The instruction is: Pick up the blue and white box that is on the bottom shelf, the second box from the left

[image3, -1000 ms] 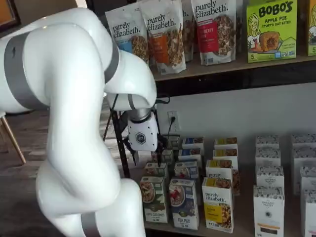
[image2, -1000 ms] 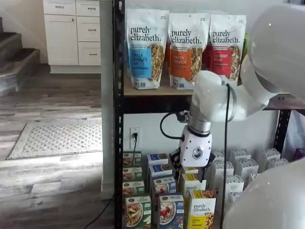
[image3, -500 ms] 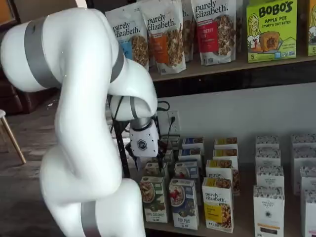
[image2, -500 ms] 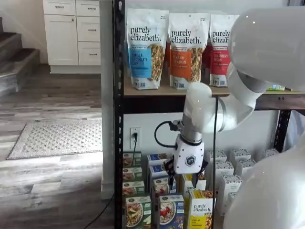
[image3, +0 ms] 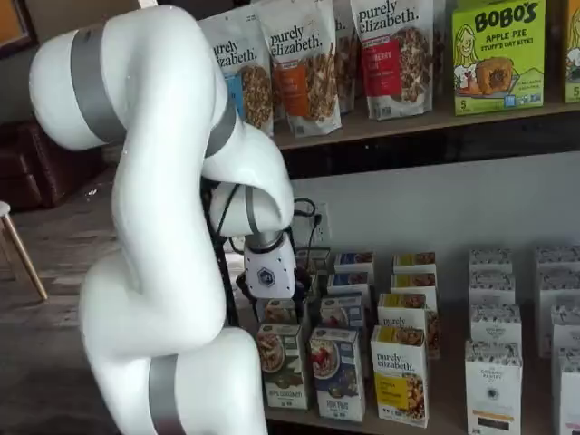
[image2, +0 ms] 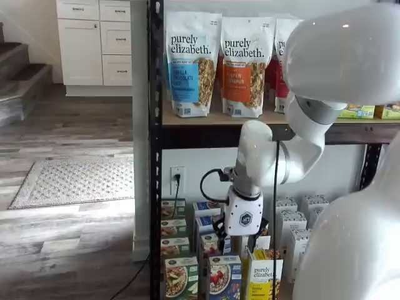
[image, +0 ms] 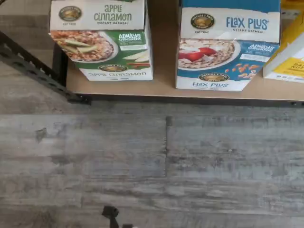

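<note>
The blue and white box (image: 227,47), marked "Flax Plus", stands upright at the front edge of the bottom shelf (image: 164,71) in the wrist view. It is the front carton of its row in both shelf views (image2: 224,279) (image3: 337,373). My gripper (image2: 242,245) hangs over the floor in front of the shelf, in front of and above this box. Its two black fingers show a gap, and nothing is held. It also shows in a shelf view (image3: 270,306) under the white wrist.
A green "Apple Cinnamon" carton (image: 101,40) stands beside the blue box, and a yellow "purely elizabeth" carton (image2: 264,275) on its other side. More cartons stand in rows behind. A black rack post (image2: 155,156) and granola bags (image2: 190,62) are above. Grey wood floor (image: 142,161) lies in front.
The arm has swung left and lowered. The gripper has come down in front of the shelf.
</note>
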You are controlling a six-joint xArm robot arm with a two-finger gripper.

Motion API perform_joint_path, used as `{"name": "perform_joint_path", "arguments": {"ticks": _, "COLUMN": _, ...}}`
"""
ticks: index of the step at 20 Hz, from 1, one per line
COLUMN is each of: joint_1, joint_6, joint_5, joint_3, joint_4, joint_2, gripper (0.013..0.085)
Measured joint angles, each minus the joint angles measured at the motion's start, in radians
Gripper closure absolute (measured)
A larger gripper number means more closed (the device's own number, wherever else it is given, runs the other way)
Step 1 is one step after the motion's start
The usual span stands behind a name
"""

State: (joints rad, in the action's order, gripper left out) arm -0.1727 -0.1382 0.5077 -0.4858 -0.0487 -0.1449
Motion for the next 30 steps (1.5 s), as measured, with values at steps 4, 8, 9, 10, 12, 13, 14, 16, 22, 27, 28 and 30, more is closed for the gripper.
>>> {"name": "perform_joint_path", "arguments": {"ticks": 4, "joint_1": 0.009, "joint_6": -0.001, "joint_5": -0.049, "joint_3": -0.009, "joint_4": 0.013, "joint_2": 0.051, "gripper": 0.0130}}
{"name": "perform_joint_path", "arguments": {"ticks": 8, "joint_1": 0.022, "joint_6": 0.013, "joint_5": -0.085, "joint_3": -0.026, "joint_4": 0.013, "joint_2": 0.108, "gripper": 0.0130}}
{"name": "perform_joint_path", "arguments": {"ticks": 9, "joint_1": 0.025, "joint_6": 0.017, "joint_5": -0.094, "joint_3": -0.031, "joint_4": 0.013, "joint_2": 0.121, "gripper": 0.0130}}
{"name": "perform_joint_path", "arguments": {"ticks": 10, "joint_1": 0.028, "joint_6": 0.020, "joint_5": -0.103, "joint_3": -0.035, "joint_4": 0.013, "joint_2": 0.133, "gripper": 0.0130}}
{"name": "perform_joint_path", "arguments": {"ticks": 12, "joint_1": 0.035, "joint_6": 0.028, "joint_5": -0.123, "joint_3": -0.045, "joint_4": 0.013, "joint_2": 0.158, "gripper": 0.0130}}
{"name": "perform_joint_path", "arguments": {"ticks": 13, "joint_1": 0.039, "joint_6": 0.032, "joint_5": -0.131, "joint_3": -0.050, "joint_4": 0.012, "joint_2": 0.169, "gripper": 0.0130}}
{"name": "perform_joint_path", "arguments": {"ticks": 14, "joint_1": 0.042, "joint_6": 0.034, "joint_5": -0.137, "joint_3": -0.056, "joint_4": 0.013, "joint_2": 0.182, "gripper": 0.0130}}
{"name": "perform_joint_path", "arguments": {"ticks": 16, "joint_1": 0.050, "joint_6": 0.041, "joint_5": -0.151, "joint_3": -0.070, "joint_4": 0.015, "joint_2": 0.208, "gripper": 0.0130}}
{"name": "perform_joint_path", "arguments": {"ticks": 22, "joint_1": 0.078, "joint_6": 0.012, "joint_5": -0.173, "joint_3": -0.124, "joint_4": 0.076, "joint_2": 0.295, "gripper": 0.0130}}
{"name": "perform_joint_path", "arguments": {"ticks": 27, "joint_1": 0.100, "joint_6": 0.041, "joint_5": -0.223, "joint_3": -0.155, "joint_4": 0.069, "joint_2": 0.361, "gripper": 0.0130}}
{"name": "perform_joint_path", "arguments": {"ticks": 28, "joint_1": 0.105, "joint_6": 0.045, "joint_5": -0.233, "joint_3": -0.161, "joint_4": 0.070, "joint_2": 0.375, "gripper": 0.0130}}
{"name": "perform_joint_path", "arguments": {"ticks": 30, "joint_1": 0.112, "joint_6": 0.052, "joint_5": -0.246, "joint_3": -0.173, "joint_4": 0.070, "joint_2": 0.396, "gripper": 0.0130}}
